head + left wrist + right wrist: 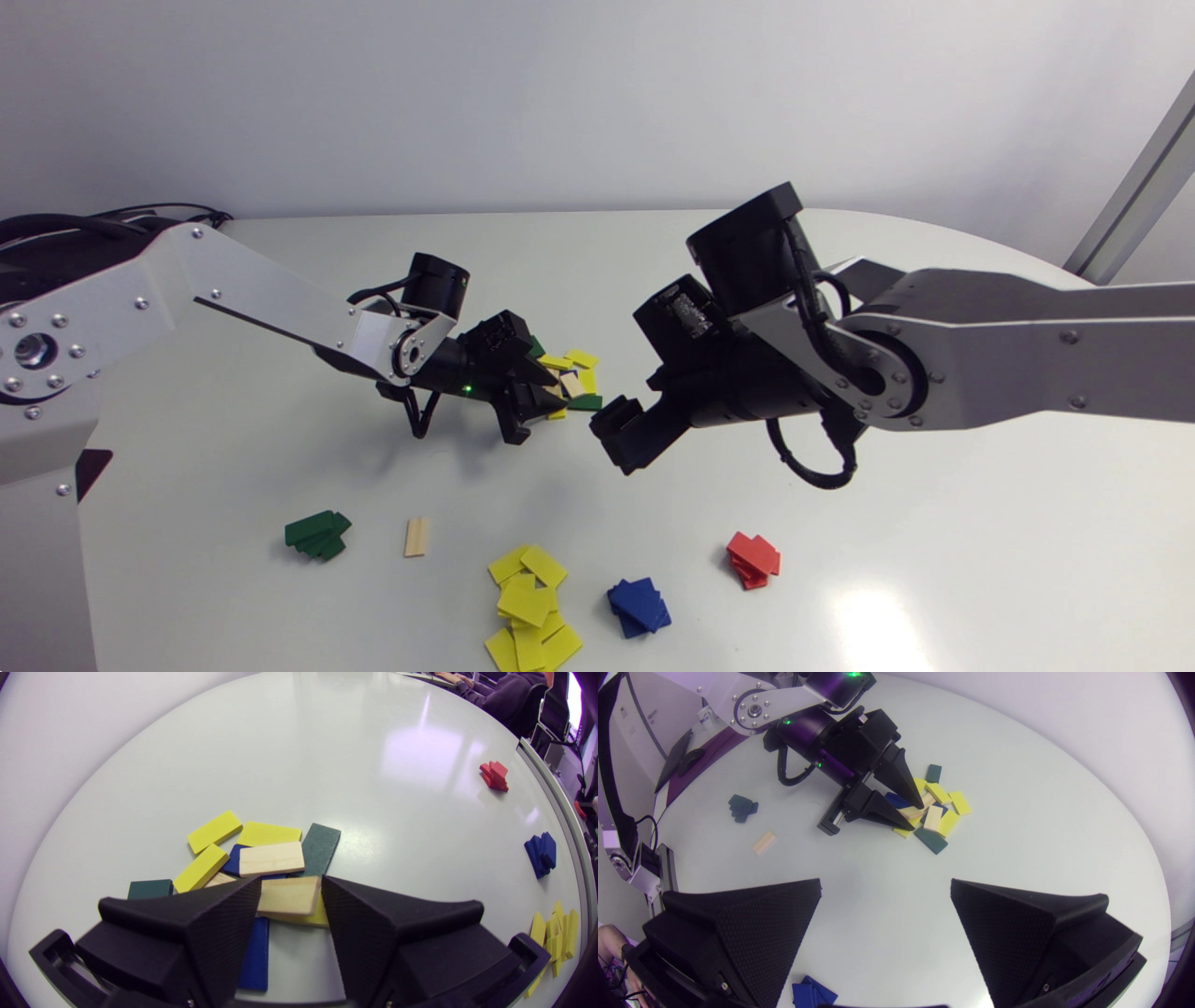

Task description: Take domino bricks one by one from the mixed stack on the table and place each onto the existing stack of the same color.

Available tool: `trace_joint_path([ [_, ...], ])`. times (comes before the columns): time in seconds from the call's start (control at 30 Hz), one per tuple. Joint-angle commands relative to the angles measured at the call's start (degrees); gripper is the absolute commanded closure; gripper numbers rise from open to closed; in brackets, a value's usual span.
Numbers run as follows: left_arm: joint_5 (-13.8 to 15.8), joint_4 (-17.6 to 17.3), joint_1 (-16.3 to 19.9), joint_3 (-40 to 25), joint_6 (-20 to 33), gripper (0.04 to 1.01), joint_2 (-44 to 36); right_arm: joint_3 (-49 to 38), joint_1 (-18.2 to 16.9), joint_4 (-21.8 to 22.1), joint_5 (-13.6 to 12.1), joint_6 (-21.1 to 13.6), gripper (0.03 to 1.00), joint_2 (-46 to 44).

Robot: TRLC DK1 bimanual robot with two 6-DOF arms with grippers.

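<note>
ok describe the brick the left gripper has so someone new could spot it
Near the middle of the white table lies a mixed pile of flat coloured bricks, with the left gripper at it. Between its black fingers sits a pale bare-wood rectangular brick, lying on a yellow brick. Unlike the other wood brick just ahead, it is pinched at both ends.

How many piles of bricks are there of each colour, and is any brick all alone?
green pile: 1
yellow pile: 1
blue pile: 1
red pile: 1
mixed pile: 1
single wooden brick: 1
Total: 6
</note>
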Motion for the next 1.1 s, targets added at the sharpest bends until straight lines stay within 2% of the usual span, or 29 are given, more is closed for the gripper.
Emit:
trace_joint_path([
  [0.0,0.7,0.0,-0.1,1.2,1.3,0.687,1.9,-1.4,-0.5,0.5,-0.5,-0.6,0.062,1.2],
  [0.5,0.8,-1.1,-0.3,0.9,1.3,0.689,-0.8,-1.3,-0.5,0.6,-0.9,-0.9,0.062,2.1],
  [0.9,0.9,-1.5,-0.9,-4.0,1.1,0.689,-8.0,-1.1,-0.4,0.6,-0.9,-0.9,0.062,2.3],
  [1.07,0.9,-1.4,-0.8,-4.9,1.3,0.687,-8.1,-1.3,-0.4,0.6,-0.9,-0.8,0.062,2.2],
])
